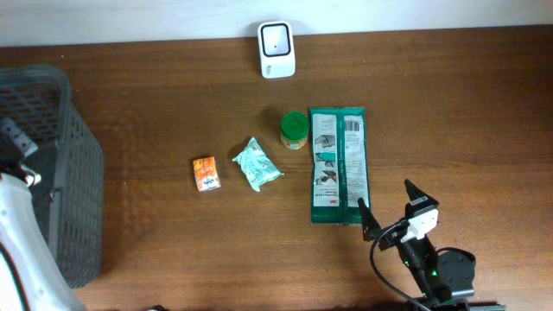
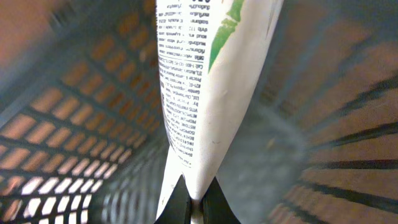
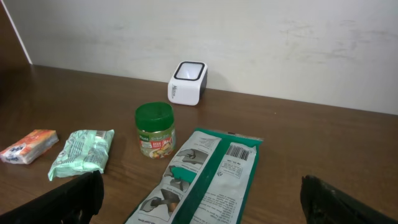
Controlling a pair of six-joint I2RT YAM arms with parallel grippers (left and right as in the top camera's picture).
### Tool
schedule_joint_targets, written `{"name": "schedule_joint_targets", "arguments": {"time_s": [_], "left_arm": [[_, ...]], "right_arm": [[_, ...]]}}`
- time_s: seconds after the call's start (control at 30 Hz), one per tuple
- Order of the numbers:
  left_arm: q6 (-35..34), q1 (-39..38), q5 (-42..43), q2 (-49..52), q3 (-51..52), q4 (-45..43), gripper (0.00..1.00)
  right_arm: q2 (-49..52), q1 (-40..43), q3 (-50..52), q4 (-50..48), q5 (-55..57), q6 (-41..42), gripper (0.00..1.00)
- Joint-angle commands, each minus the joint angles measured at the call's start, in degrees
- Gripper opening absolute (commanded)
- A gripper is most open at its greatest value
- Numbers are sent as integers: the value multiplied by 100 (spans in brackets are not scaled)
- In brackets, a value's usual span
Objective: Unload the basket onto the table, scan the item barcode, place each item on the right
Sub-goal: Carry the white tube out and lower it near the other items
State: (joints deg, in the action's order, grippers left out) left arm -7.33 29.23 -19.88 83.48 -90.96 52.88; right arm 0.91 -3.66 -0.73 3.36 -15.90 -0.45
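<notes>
Left fingers (image 2: 174, 211) pinch the white tube (image 2: 199, 93) by its flat end, long axis pointing straight away; right fingers (image 3: 74, 199) spread wide.

I work at a brown wooden table (image 1: 173, 259), its grain running side to side under a dull sheen. Its far edge meets a plain white wall (image 3: 280, 43), faintly scuffed, which from above shows only as a pale strip along the top. At the left end of that wall I see a dark brown panel (image 3: 9, 31) standing upright. The light is soft and even, the shadows faint.
</notes>
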Motion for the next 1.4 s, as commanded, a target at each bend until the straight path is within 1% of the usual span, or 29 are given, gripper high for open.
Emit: {"name": "schedule_joint_targets", "arguments": {"time_s": [0.0, 0.13, 0.27, 0.33, 0.47, 0.57, 0.63, 0.73, 0.83, 1.07, 1.17, 1.37], "left_arm": [[-66, -619, -46, -780, -190, -326, 0], [-68, -1657, -46, -1362, -190, -577, 0], [-70, -2811, -28, -1478, -188, -337, 0], [-127, -3300, -28, -1388, -188, -160, 0], [-505, -4015, -28, -1054, -188, 181, 0], [-1038, -4393, -22, -632, -186, 527, 0], [-1303, -4540, 138, -343, -184, 730, 0], [-1397, -4693, 562, 190, -177, 868, 0], [-1617, -4784, 737, 697, -177, 898, 0], [-1716, -4798, 861, 1552, -177, 892, 0], [-1980, -4800, 885, 1851, -177, 846, 0], [-1985, -4822, 1038, 2439, -177, 638, 0]], "right_arm": [[-39, 31, -4, 76, 4, -20, 98], [-39, 31, -4, 76, 4, -20, 98], [-39, 31, -4, 76, 4, -20, 98], [-39, 31, -4, 76, 4, -20, 98], [-39, 31, -4, 76, 4, -20, 98], [-39, 31, -4, 76, 4, -20, 98], [-39, 31, -4, 76, 4, -20, 98], [-39, 31, -4, 76, 4, -20, 98], [-39, 31, -4, 76, 4, -20, 98], [-39, 31, -4, 76, 4, -20, 98], [-39, 31, -4, 76, 4, -20, 98], [-39, 31, -4, 76, 4, -20, 98]]}}
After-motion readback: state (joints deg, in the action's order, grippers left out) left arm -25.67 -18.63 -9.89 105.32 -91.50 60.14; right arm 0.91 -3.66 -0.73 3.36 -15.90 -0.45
